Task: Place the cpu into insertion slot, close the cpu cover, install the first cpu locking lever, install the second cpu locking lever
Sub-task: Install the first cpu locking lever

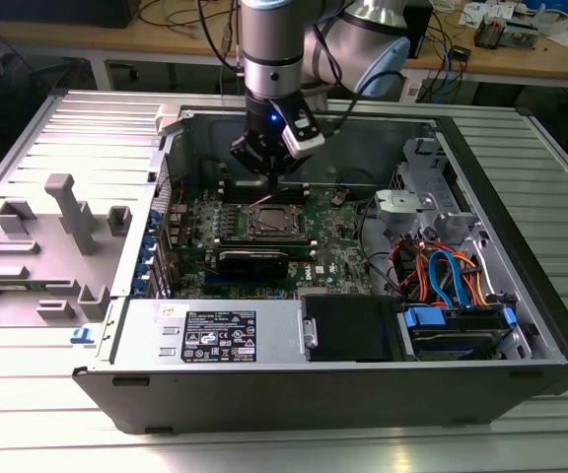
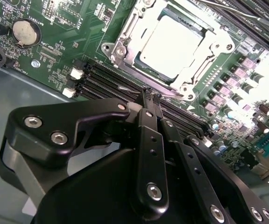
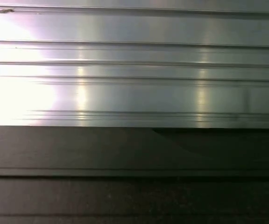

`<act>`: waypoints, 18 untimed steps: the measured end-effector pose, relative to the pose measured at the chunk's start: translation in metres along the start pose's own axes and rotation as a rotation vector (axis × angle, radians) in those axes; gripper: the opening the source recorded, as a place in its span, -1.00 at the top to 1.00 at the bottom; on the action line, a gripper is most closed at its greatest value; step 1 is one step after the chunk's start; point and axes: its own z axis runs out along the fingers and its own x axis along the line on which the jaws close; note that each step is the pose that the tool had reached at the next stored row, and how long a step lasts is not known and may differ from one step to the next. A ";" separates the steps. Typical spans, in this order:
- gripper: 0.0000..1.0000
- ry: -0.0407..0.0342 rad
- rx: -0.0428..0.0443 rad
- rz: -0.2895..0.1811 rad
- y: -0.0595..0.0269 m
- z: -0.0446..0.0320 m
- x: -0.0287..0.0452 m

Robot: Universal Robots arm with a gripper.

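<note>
Second wrist view: the black metal gripper [image 2: 152, 94] is pinched closed with nothing visible between its tips, just beside the socket [image 2: 110, 48]. The flat, dull-silver square cpu [image 2: 172, 46] sits in it on the green board [image 2: 64, 42]. The thin grey cover frame [image 2: 141, 32] lies flat around it.

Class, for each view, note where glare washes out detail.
Second wrist view: glare whitens the cpu top and bleaches the green board at one edge. First wrist view: a bright patch blows out part of the ribbed metal surface. Exterior view: the ribbed table shines brightest at the exterior view's left.
</note>
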 end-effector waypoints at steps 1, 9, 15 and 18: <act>0.79 0.0000 0.0000 0.000 0.0002 0.0009 -0.0010; 0.79 0.0000 0.0000 0.000 0.0007 0.0055 -0.0100; 0.79 0.0000 0.0001 0.000 0.0008 0.0100 -0.0144; 0.79 0.0009 0.0016 0.000 0.0006 0.0117 -0.0157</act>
